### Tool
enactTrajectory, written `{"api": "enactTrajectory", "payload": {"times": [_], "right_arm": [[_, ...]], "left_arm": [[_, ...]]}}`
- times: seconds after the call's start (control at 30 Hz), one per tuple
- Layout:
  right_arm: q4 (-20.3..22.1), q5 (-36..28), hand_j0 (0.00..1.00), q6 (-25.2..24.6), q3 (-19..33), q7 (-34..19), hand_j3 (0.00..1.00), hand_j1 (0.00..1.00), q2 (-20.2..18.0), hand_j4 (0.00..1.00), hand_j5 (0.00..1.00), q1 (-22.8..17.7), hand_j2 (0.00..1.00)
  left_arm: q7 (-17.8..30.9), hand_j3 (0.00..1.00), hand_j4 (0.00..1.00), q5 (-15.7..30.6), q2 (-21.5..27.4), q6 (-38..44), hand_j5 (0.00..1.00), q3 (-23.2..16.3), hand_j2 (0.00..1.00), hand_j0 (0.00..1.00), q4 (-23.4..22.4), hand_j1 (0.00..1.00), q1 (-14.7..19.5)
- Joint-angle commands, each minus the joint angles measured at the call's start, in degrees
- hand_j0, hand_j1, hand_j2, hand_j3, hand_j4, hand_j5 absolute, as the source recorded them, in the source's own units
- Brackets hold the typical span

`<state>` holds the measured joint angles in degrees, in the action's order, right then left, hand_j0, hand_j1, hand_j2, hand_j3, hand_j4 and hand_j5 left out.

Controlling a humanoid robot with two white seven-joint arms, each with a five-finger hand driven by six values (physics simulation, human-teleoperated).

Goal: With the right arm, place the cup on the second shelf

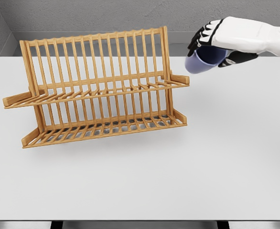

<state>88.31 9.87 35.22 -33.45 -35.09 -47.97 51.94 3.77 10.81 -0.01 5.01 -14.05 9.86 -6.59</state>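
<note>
A lavender-blue cup hangs tilted in the air at the upper right, its mouth turned away from the rack. My right hand is shut on it, white with black fingers curled over the rim and body. The arm comes in from the right edge. A wooden two-tier dish rack stands on the left half of the white table. Its upper shelf ends just left of and below the cup, with a small gap between. The lower shelf rests near the tabletop. My left arm does not show.
The rack's tall slatted back rises behind both shelves. Grey wall runs behind the table. The table's front edge lies near the bottom of the picture.
</note>
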Motion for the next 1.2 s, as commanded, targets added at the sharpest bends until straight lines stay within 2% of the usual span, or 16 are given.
{"api": "enactTrajectory", "payload": {"times": [0.0, 0.4, 0.53, 0.67, 1.17], "right_arm": [[1.8, -0.4, 0.67, -0.2, 0.1, 0.1, 0.67, 0.67, 0.1, 0.67, 0.67, 0.0, 0.67], [7.5, -0.5, 0.67, -0.2, 0.1, 0.1, 0.67, 0.67, 0.4, 0.67, 0.67, 0.4, 0.67], [7.8, -0.5, 0.67, -0.2, 0.0, 0.1, 0.67, 0.67, 1.4, 0.67, 0.67, 1.1, 0.67], [10.3, -0.4, 0.67, -0.2, -0.6, 0.1, 0.67, 0.67, 2.0, 0.67, 0.67, 1.1, 0.67], [10.0, 0.9, 0.68, -0.2, -4.3, 0.1, 0.68, 0.68, 3.7, 0.68, 0.68, 1.2, 0.68]], "left_arm": [[0.0, 1.00, 1.00, 0.0, 0.0, 0.0, 1.00, 0.0, 1.00, 1.00, 0.0, 1.00, 0.0], [0.0, 1.00, 1.00, 0.0, 0.0, 0.0, 1.00, 0.0, 1.00, 1.00, 0.0, 1.00, 0.0], [0.0, 1.00, 1.00, 0.0, 0.0, 0.0, 1.00, 0.0, 1.00, 1.00, 0.0, 1.00, 0.0], [0.0, 1.00, 1.00, 0.0, 0.0, 0.0, 1.00, 0.0, 1.00, 1.00, 0.0, 1.00, 0.0], [0.0, 1.00, 1.00, 0.0, 0.0, 0.0, 1.00, 0.0, 1.00, 1.00, 0.0, 1.00, 0.0]]}}
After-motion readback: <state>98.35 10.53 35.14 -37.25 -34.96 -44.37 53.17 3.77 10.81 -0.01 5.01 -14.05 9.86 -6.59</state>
